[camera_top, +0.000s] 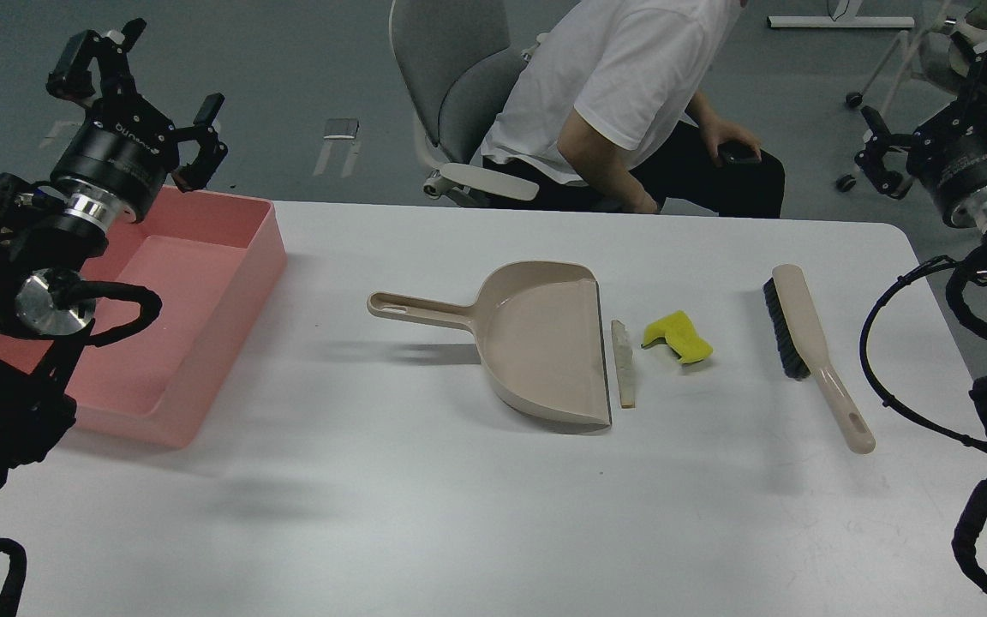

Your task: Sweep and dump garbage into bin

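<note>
Near half of the white rectangular worktop (459, 514) is bare, open room across its full width. Mid-worktop: beige plastic long-handled dustpan (536, 343), mouth facing right; thin pale beige strip (624, 364) lies just beside its lip; bright yellow bent spongy piece (678, 337) just right of that. Beige brush with black bristles (815, 347) well apart, toward the right edge. Large shallow pink plastic tub (228, 283) sits at the left edge, partly hidden by the left arm. Left gripper (138, 81) raised over the tub's far corner, fingers spread, empty. Right gripper (930, 111) beyond the right edge, raised, fingers spread, empty. Behind the far edge, person in white shirt (622, 86) on a grey chair (451, 77).
</note>
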Controlling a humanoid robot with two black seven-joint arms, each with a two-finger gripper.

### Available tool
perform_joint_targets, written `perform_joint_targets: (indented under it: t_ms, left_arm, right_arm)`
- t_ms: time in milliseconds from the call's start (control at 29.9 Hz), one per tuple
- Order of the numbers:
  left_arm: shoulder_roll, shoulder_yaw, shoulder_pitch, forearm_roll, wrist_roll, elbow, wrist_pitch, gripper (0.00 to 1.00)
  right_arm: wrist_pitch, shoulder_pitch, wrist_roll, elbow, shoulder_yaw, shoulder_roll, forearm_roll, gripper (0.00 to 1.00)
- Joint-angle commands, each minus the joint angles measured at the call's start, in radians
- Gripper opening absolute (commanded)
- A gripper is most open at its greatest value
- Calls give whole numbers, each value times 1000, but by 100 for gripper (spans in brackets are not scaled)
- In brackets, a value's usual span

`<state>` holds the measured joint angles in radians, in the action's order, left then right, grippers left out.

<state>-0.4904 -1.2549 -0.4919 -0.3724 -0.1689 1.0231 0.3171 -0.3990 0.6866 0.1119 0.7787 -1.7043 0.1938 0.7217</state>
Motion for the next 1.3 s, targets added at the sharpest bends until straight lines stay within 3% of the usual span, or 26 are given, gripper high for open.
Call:
perform_joint_targets:
  t_ms: [0, 401, 468, 702, 937, 1070, 1271]
  left_arm:
    - [1, 2, 1, 1, 0, 0, 0, 98]
    - [-16, 5, 18, 4, -1, 54, -1, 98]
    - [-22, 6, 39, 4, 5, 106, -3, 98]
    - [-129, 31, 283, -13, 2, 411, 0, 98]
    - [-165, 84, 437, -97, -1, 577, -12, 97]
    - [-133, 119, 518, -215, 0, 661, -59, 97]
    - [-93, 281, 513, -339, 8, 672, -187, 96]
  right_arm:
    - [-3, -7, 0, 23, -1, 0, -4, 100]
    - [0, -67, -1, 155, -1, 1, -2, 100]
    - [0, -87, -1, 172, -1, 1, -2, 100]
    - [15, -136, -1, 218, -9, 10, -1, 100]
    - [34, -165, -1, 267, -29, 12, -1, 100]
    - [34, -165, -1, 271, -29, 12, -1, 100]
    - [35, -173, -1, 306, -29, 12, -1, 100]
